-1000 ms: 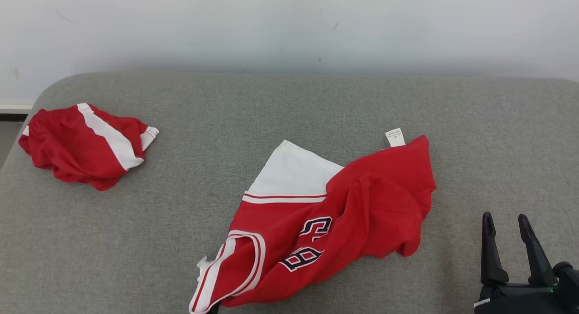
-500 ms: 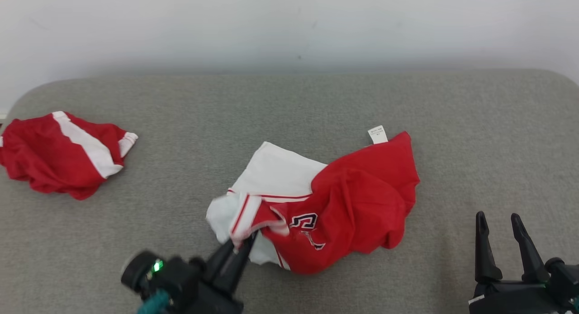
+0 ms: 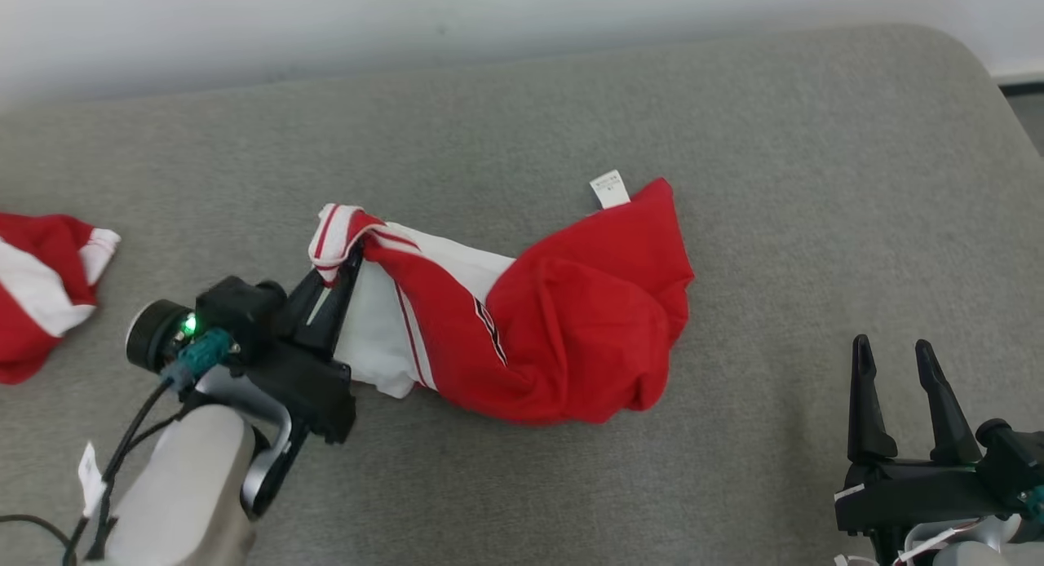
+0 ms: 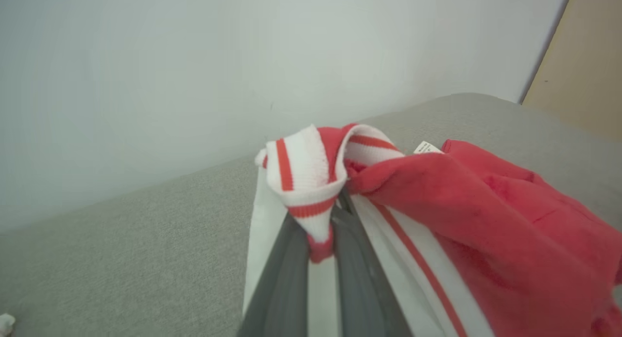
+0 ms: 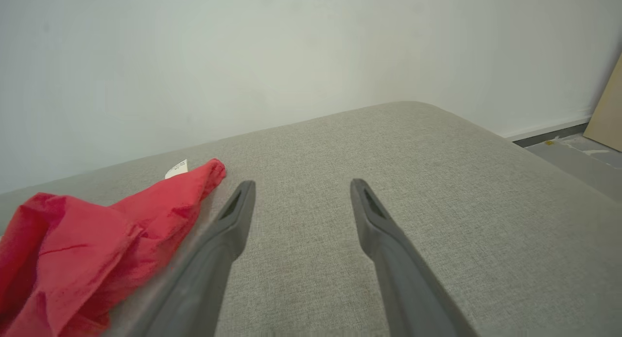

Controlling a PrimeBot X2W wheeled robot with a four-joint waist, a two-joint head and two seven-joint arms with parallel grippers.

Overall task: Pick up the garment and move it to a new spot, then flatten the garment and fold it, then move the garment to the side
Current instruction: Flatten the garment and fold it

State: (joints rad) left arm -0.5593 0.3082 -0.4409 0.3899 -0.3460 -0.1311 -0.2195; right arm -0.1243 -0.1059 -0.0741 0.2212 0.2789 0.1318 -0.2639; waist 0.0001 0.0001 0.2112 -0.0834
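The right gripper [image 5: 302,183] holds its two long dark fingers spread apart above a grey woven upholstered surface [image 5: 437,191]. A crumpled red fabric garment [image 5: 97,244] with a small white label [image 5: 176,168] lies at lower left. A plain white wall [image 5: 243,60] stands behind.

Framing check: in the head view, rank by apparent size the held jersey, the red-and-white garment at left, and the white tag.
Largest: red jersey.
Then red-and-white garment, partly cut off by the frame.
Smallest: white tag.
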